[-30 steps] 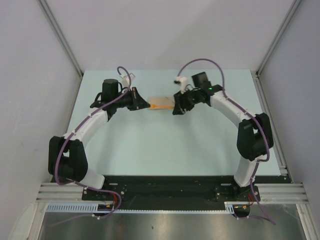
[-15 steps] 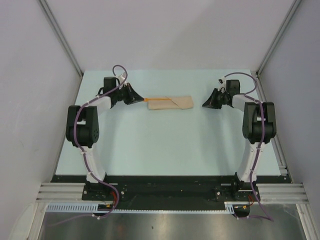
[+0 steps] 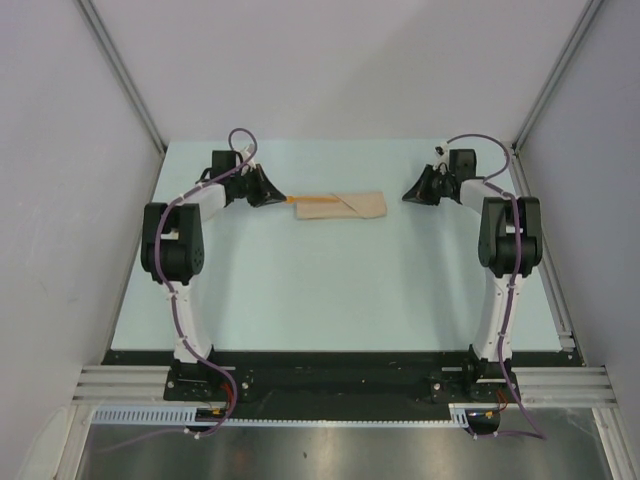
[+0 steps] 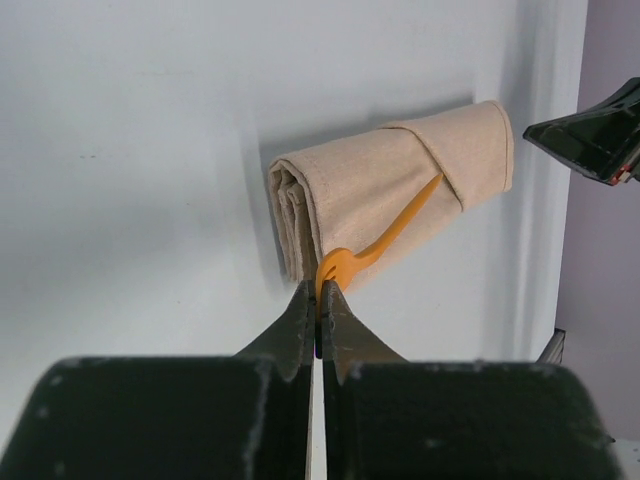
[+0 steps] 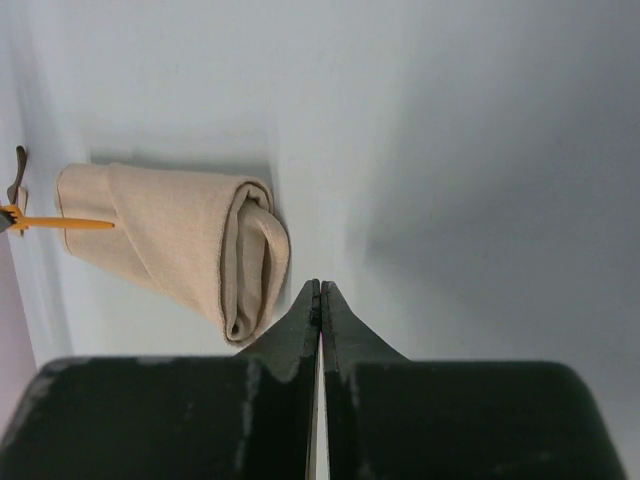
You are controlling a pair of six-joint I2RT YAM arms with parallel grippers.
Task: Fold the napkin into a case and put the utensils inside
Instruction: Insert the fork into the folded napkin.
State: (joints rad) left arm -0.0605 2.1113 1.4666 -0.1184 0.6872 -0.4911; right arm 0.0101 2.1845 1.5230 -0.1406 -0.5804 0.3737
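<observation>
Case (image 3: 345,207) of soft cloth, just ahead of the left gripper (image 4: 320,290), farther ahead-left of the right gripper (image 5: 320,290)
Light, limp, apt to unfold; probably best pinched across the thick folded end. Both pairs of jaws closed: left tips touching the orange utensil (image 4: 385,235) poking out, right empty.

The left arm (image 3: 185,322) and right arm (image 3: 499,312) are slim white tubes with chunky black joints, a purple cable (image 3: 240,141) looping along each. The left hand (image 4: 318,300) and right hand (image 5: 318,292) have black wedge fingers.
</observation>
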